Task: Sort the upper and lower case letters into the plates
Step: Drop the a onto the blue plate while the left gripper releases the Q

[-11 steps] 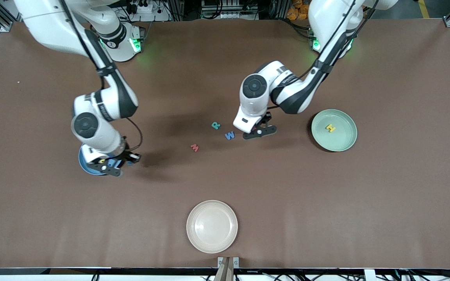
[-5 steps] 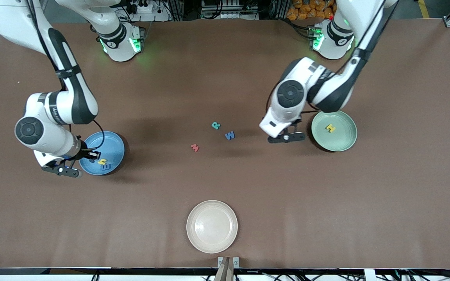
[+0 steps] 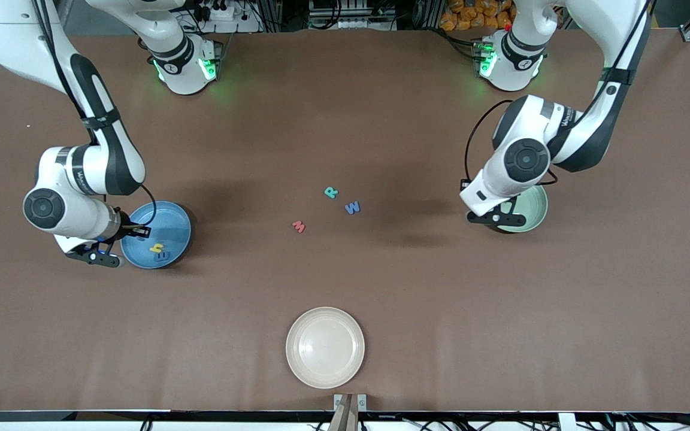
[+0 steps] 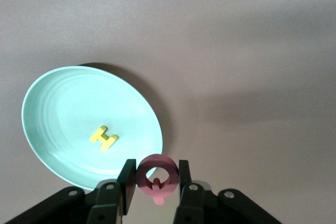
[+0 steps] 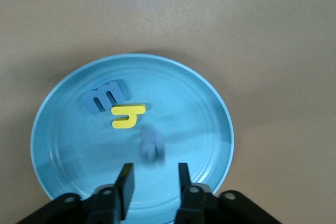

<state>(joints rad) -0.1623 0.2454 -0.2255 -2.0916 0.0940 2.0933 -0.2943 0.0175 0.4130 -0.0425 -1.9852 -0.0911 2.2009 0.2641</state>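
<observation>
Left gripper over near rim of mint green plate, right side of front view; fingers clenched on red Q. Yellow H lies in plate. Right gripper over sky blue plate, left side of front view, fingers parted, nothing between; blue m, yellow h and blurred blue letter (shape unreadable) in it. Teal R, blue W, red M on table, mid-frame. Cream plate lower centre.

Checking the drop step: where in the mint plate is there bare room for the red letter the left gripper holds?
The left gripper, shut on the red Q, hangs at the mint plate's rim. Only the yellow H lies there, with bare plate all around it. The right gripper hangs open over the blue plate.
</observation>
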